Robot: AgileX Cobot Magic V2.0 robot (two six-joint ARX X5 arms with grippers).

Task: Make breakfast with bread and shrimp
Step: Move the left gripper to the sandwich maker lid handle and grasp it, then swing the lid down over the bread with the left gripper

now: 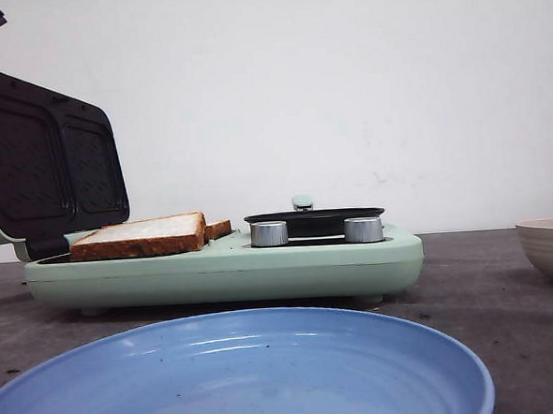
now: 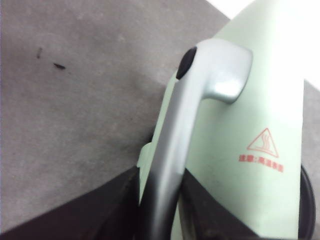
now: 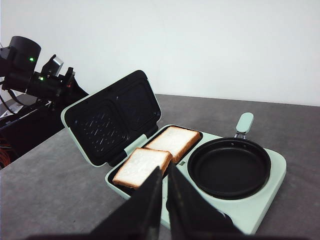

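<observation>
Bread (image 3: pixel 159 153) in open sandwich maker (image 3: pixel 200 175), left pincer (image 2: pixel 160 200) grasping lid handle (image 2: pixel 200 95) — right pincer (image 3: pixel 165 200) clenched, empty.

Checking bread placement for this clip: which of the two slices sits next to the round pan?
The bread slice in the inner toasting slot, beside the round black pan. The other slice lies at the appliance's outer end.

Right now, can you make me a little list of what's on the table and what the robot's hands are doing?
machine: green breakfast maker, lid open and tilted up
bread: two slices lying side by side on the grill plate
pan: black round pan, nothing in it
blue plate: nearest the camera, no food on it
bowl: right edge of the table, contents hidden
left gripper: around the lid's silver handle
right gripper: above the machine, fingers nearly together, holding nothing
shrimp: not visible
</observation>
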